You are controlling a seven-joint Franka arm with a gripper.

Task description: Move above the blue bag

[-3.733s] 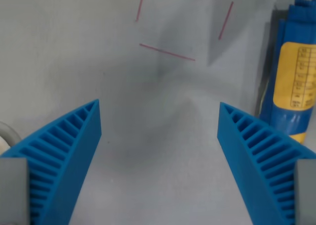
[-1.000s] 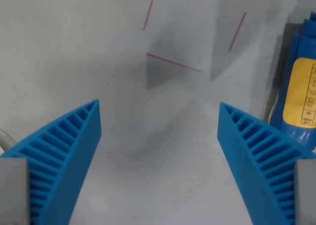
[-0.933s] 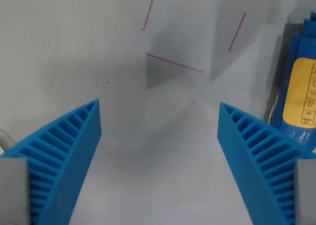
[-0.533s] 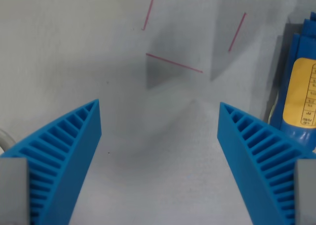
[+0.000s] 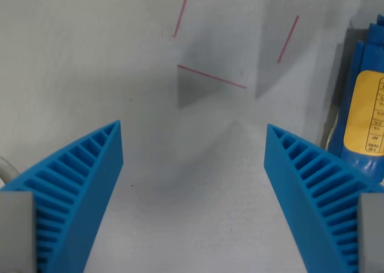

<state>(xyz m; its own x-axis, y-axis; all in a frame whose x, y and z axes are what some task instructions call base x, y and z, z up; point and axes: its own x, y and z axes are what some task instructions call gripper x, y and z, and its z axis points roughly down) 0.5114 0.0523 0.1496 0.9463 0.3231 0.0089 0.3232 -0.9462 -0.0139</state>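
The gripper is wide apart, with nothing between its two blue fingers. One finger sits at the wrist view's left and the other at the wrist view's right, and both have ridges like little steps. They hang over a plain gray table. The blue bag is far over at the wrist view's right edge, just beside the right finger and partly hidden behind it. It has a yellow label with small print that is too tiny to read. Only part of the bag shows, because the edge of the picture cuts it off. Three thin red lines are drawn on the table farther away, near the top. Dark shadows lie by the lines. A small bit of something pale peeks in at the left edge, and it cannot be told what it is.
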